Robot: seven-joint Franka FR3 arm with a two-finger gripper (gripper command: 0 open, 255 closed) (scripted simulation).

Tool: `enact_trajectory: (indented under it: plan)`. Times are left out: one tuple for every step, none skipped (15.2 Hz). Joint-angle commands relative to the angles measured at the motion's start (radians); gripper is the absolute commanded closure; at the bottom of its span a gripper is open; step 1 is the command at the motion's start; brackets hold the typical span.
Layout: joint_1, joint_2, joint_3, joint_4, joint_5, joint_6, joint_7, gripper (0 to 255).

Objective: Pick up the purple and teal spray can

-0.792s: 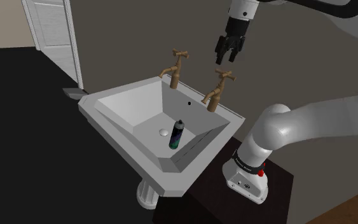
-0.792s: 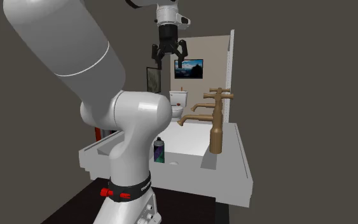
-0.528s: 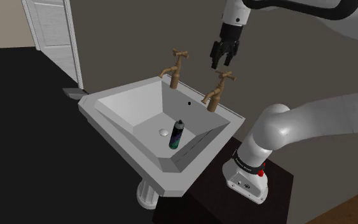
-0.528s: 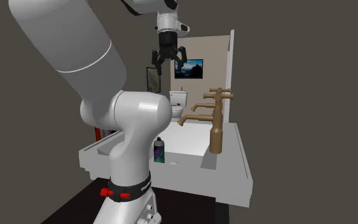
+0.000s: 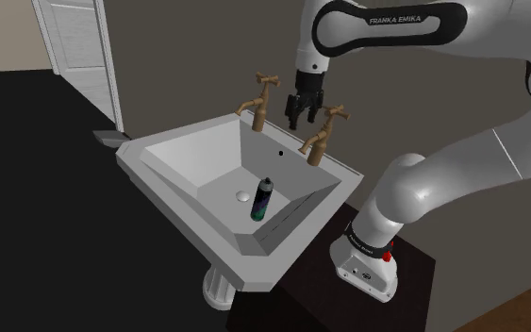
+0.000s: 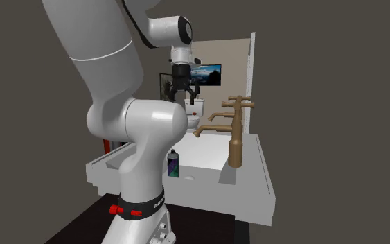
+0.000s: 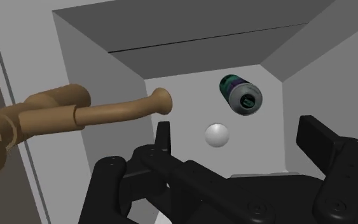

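Fingers (image 7: 163, 143) stand well apart and hold nothing; between their tips the wrist view looks down into the sink's basin.

In the shoulder view, from left to right: a white door (image 5: 74, 38) stands at the far left. Next comes the grey sink (image 5: 141, 160) on its pedestal (image 5: 219, 288). The drain (image 5: 244, 197) sits in the basin floor, and the can (image 5: 263, 199) stands upright just beside it, on that view's right, with a black cap and a purple and teal body. Two brown taps rise from the sink's back edge, the left tap (image 5: 259, 99) and the right tap (image 5: 322, 132). The fingers point down between these taps, over the back of the basin and well above the can. The white arm (image 5: 386, 28) arches over from the right, down to the dark stand (image 5: 414, 273).

In the second exterior view the can stands in the basin just left of the drain, and the fingers hang high above it and farther back. A toilet (image 6: 195, 107) and a wall picture (image 6: 206, 75) show beyond them.

In the wrist view one tap's spout reaches in beside the fingers, and the can shows cap-first beyond the fingertips, near the drain and apart from both fingers.
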Motion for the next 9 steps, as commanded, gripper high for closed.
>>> enact_trajectory:
  plan:
    - [0.008,0.056,0.004,-0.018,0.004,0.05,-0.001,0]
    - [0.012,0.085,0.007,-0.026,0.007,0.076,-0.001,0]
    - [0.017,0.114,0.009,-0.033,0.009,0.101,-0.001,0]
    - [0.021,0.145,0.012,-0.039,0.011,0.126,-0.001,0]
    - [0.025,0.177,0.015,-0.044,0.013,0.151,-0.001,0]
    - [0.03,0.21,0.018,-0.048,0.016,0.176,-0.001,0]
    - [0.034,0.244,0.021,-0.051,0.018,0.201,-0.001,0]
    - [0.038,0.278,0.024,-0.053,0.02,0.225,-0.002,0]
    - [0.042,0.313,0.027,-0.054,0.022,0.249,-0.002,0]
